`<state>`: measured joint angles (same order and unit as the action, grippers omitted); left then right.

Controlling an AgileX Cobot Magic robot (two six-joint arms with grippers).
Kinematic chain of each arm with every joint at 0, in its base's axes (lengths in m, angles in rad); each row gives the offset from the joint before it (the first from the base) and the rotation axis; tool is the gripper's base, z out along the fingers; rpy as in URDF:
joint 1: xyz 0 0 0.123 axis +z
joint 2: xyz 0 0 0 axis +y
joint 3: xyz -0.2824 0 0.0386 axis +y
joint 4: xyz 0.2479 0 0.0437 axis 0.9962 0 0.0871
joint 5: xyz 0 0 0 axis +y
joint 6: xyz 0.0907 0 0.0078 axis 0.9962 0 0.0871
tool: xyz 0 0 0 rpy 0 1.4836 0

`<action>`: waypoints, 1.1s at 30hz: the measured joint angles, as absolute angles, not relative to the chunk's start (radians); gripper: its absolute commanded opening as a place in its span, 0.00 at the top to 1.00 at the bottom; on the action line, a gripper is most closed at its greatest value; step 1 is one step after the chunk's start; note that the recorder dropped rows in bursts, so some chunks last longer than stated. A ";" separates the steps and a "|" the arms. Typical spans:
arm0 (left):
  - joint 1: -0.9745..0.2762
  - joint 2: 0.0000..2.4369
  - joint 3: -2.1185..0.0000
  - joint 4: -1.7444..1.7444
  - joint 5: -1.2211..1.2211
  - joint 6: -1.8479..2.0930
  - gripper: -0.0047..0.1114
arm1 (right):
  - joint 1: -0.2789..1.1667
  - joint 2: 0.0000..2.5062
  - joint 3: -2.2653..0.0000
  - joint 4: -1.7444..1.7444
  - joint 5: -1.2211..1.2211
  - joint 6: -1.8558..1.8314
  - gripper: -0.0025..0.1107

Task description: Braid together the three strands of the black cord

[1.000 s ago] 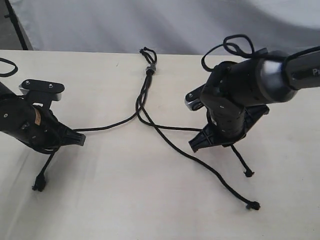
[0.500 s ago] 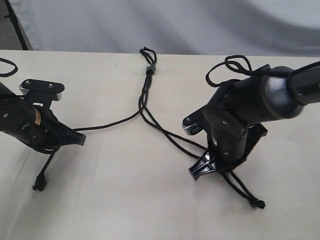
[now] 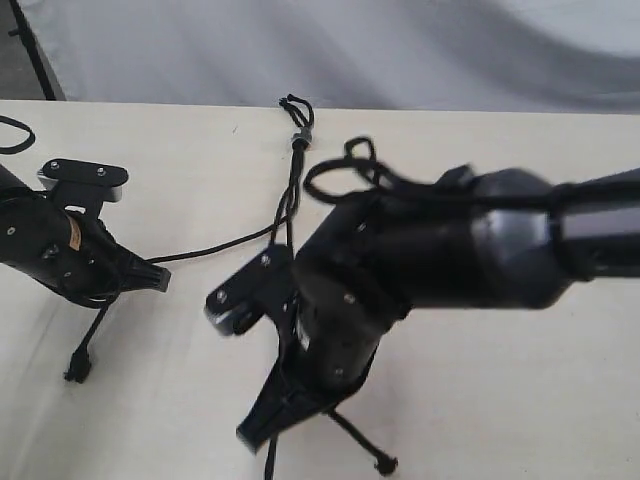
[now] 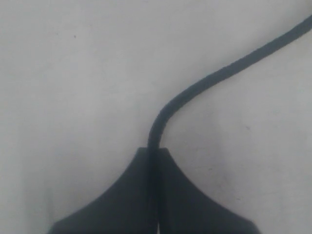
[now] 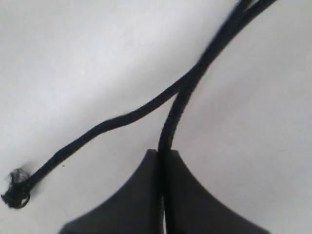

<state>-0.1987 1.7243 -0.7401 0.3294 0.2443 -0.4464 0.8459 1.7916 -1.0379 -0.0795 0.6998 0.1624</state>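
Three strands (image 3: 289, 200) of the black cord (image 3: 296, 160) meet at a grey knot (image 3: 299, 137), well beyond both sets of fingers. The left gripper (image 4: 153, 152) is clamped on one strand (image 4: 219, 75), the right gripper (image 5: 163, 155) on another; the third strand (image 5: 97, 129) lies loose beside it. Light and limp, the cord likely wants pinching short of the tips. Bare pale table (image 3: 520, 400) surrounds both.

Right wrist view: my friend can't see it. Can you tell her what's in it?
The right hand is shut on one black strand that runs away over a pale table. A second strand meets it farther along and ends in a frayed tip.
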 measured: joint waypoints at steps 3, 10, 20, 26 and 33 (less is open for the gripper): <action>-0.199 1.724 -0.740 0.329 0.244 -0.446 0.96 | 0.756 1.719 -1.045 -0.115 0.701 0.180 0.98; -0.199 1.724 -0.740 0.329 0.244 -0.446 0.96 | 0.426 1.666 -1.024 -0.141 0.659 0.187 0.98; -0.199 1.724 -0.740 0.329 0.241 -0.449 0.96 | 0.262 1.666 -0.835 -0.150 0.390 0.189 0.98; -0.199 1.724 -0.740 0.329 0.234 -0.449 0.96 | 0.262 1.666 -0.835 -0.150 0.383 0.191 0.70; -0.199 1.724 -0.740 0.329 0.209 -0.449 0.96 | 0.262 1.666 -0.835 -0.173 0.363 0.209 0.33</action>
<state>-0.1987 1.7243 -0.7401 0.3294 0.2089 -0.4485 0.2618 1.6660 -0.8350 -0.1734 0.3627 0.2092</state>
